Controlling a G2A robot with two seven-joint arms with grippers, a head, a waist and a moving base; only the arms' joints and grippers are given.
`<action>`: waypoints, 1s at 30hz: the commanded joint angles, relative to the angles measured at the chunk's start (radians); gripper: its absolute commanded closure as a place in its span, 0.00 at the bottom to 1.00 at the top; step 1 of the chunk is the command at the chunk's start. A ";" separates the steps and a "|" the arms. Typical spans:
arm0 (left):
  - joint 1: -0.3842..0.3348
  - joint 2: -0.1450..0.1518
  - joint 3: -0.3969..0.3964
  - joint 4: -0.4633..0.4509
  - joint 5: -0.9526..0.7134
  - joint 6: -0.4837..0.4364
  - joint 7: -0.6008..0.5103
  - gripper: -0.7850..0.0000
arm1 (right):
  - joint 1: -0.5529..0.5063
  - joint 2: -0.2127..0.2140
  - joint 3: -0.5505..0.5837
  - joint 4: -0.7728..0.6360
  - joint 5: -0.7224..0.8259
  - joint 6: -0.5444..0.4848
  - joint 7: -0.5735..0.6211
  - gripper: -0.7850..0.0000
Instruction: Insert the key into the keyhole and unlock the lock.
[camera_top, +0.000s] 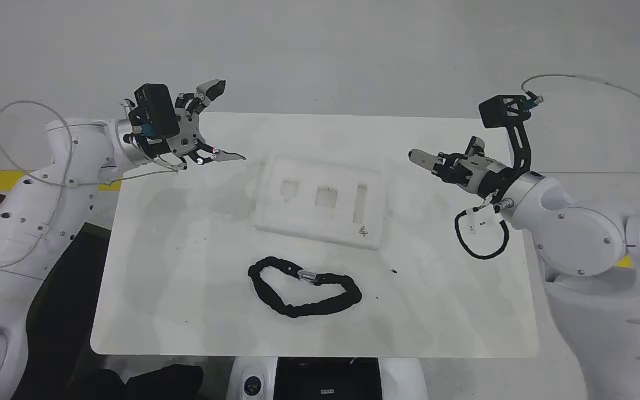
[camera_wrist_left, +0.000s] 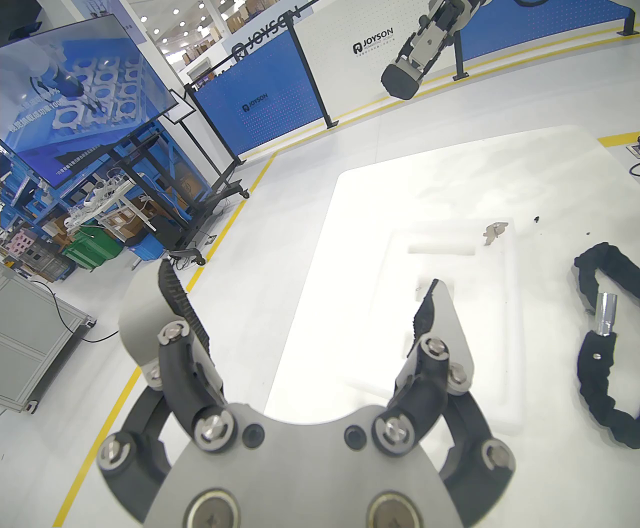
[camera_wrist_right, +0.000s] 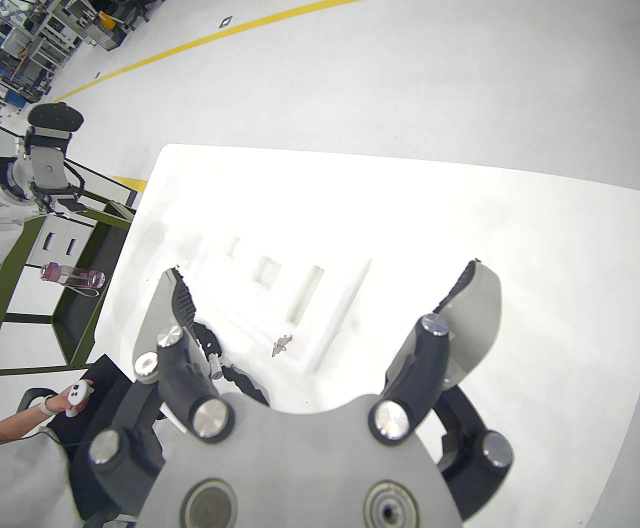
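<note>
My right pincer (camera_top: 428, 160), jaws spread wide and empty, hangs over the right side of the table (camera_top: 160, 300) in the top view. The key (camera_top: 365, 232) lies down and left of it, on the lower right corner of the foam tray (camera_top: 300, 215), its length seemingly running up the frame. My left pincer (camera_top: 222, 122), equally wide, sits upper left, well apart from the key. The chain lock (camera_top: 303, 285) lies below the tray. The right arm looks nearer.

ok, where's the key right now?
Top view: the key lies on the white foam tray, at its near right corner, just beyond the black chain lock.
</note>
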 joint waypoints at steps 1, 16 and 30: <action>0.000 0.000 0.000 0.000 0.000 0.000 0.000 0.00 | 0.000 0.000 0.000 0.000 0.000 0.000 0.000 0.00; 0.000 0.000 0.000 0.000 0.000 0.000 0.000 0.00 | -0.003 0.000 -0.002 0.001 0.004 -0.002 -0.002 0.00; 0.000 0.000 0.000 0.000 0.000 0.000 0.000 0.00 | 0.053 -0.012 -0.179 0.036 0.045 0.083 0.144 0.00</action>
